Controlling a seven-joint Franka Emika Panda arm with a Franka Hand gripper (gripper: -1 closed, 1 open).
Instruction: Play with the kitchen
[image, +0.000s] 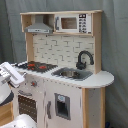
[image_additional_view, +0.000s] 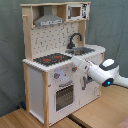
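Note:
The kitchen (image: 65, 90) is a white and light-wood toy with a black faucet (image: 85, 59), a sink (image: 72, 74), a red-ringed black hob (image: 36, 65), a grey hood (image: 39, 26) and an oven door (image_additional_view: 65, 96). In both exterior views it stands upright on the floor. My white arm (image_additional_view: 102, 74) reaches in from the second exterior view's right. Its gripper (image_additional_view: 75, 63) is at the front edge of the counter, just above the knobs (image_additional_view: 57, 76). In the first exterior view the arm (image: 11, 74) shows at the left edge, beside the hob corner.
A grey-green curtain (image: 112, 50) hangs behind the kitchen. A microwave panel (image: 72, 23) sits in the upper cabinet. A wooden floor (image_additional_view: 20, 119) lies in front. A white rounded object (image: 22, 121) shows at the first exterior view's bottom left.

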